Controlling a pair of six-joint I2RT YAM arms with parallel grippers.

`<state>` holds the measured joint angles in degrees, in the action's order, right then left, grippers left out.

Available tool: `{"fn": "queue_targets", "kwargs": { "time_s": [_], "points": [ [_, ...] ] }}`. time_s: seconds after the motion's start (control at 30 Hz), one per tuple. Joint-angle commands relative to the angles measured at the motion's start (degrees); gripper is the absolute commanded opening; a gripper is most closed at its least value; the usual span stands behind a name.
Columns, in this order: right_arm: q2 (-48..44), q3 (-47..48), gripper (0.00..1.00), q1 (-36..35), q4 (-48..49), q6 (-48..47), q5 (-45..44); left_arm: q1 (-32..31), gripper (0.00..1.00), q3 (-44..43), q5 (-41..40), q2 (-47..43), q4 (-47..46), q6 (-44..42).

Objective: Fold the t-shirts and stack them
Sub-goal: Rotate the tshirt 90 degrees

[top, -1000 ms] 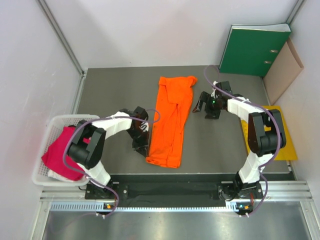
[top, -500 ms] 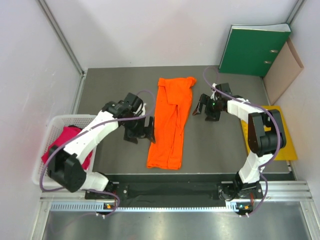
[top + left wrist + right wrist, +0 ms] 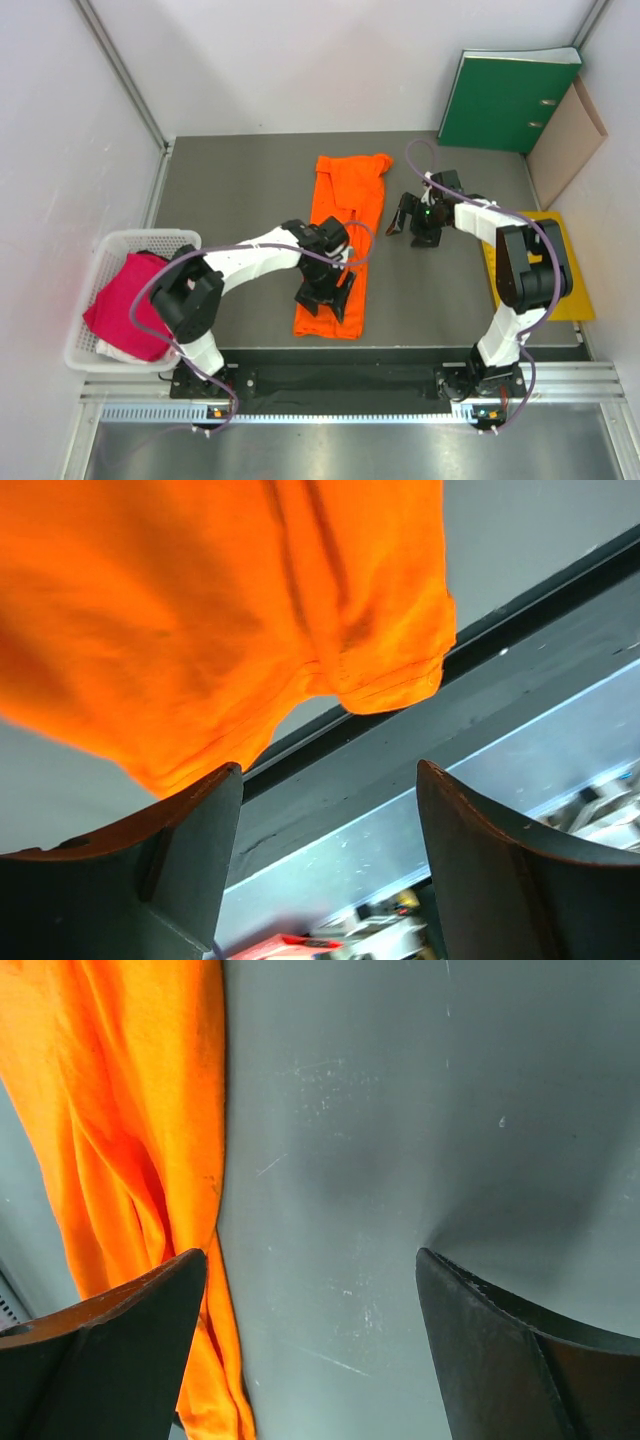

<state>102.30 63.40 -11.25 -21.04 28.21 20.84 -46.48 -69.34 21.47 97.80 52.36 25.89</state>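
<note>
The orange t-shirt (image 3: 342, 235) lies folded into a long narrow strip down the middle of the table. My left gripper (image 3: 330, 300) hovers over its near end, open and holding nothing. In the left wrist view the shirt's hem (image 3: 250, 610) hangs above the parted fingers (image 3: 200, 830), with my left gripper (image 3: 328, 772) empty. My right gripper (image 3: 412, 228) stands open just right of the strip's far half. In the right wrist view the orange cloth (image 3: 120, 1140) passes beside the left finger, and only bare table shows in my right gripper (image 3: 310, 1257). The magenta t-shirt (image 3: 125, 312) sits bunched in the basket.
A white mesh basket (image 3: 110, 245) stands at the left edge. A yellow envelope (image 3: 575, 290) lies at the right under my right arm. A green binder (image 3: 510, 100) and a tan folder (image 3: 565, 140) lean at the back right. The table's dark front rail (image 3: 420, 710) runs close to the shirt's near end.
My left gripper opened and let go of the shirt's near left edge, then swung right, over the near end. The strip's near end looks about as wide as before. The right gripper barely moved.
</note>
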Motion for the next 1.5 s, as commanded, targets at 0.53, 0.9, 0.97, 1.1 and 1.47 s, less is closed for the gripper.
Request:
{"fn": "queue_targets", "kwargs": {
  "time_s": [0.53,0.9,0.97,1.1,1.47],
  "points": [
    [-3.5,0.8,0.86,-0.5,-0.4,-0.3,-0.4,-11.5,0.64,-10.4,-9.6,12.1,-0.9,-3.9],
    [-3.3,0.7,0.86,-0.4,-0.3,-0.3,-0.2,-11.4,0.00,-11.8,-13.2,8.6,1.3,-2.3],
    [-3.2,0.5,0.86,-0.4,0.0,-0.2,0.0,-11.5,0.00,-11.4,-13.9,6.2,2.3,-1.2],
    [-3.2,0.2,0.86,-0.4,0.1,-0.2,0.1,-11.2,0.00,-10.7,-13.4,3.5,5.1,0.4],
    [-3.2,-1.1,0.86,-0.4,0.8,-0.6,0.3,-9.8,0.06,-4.7,-11.6,2.8,9.1,3.2]
  ]
}}
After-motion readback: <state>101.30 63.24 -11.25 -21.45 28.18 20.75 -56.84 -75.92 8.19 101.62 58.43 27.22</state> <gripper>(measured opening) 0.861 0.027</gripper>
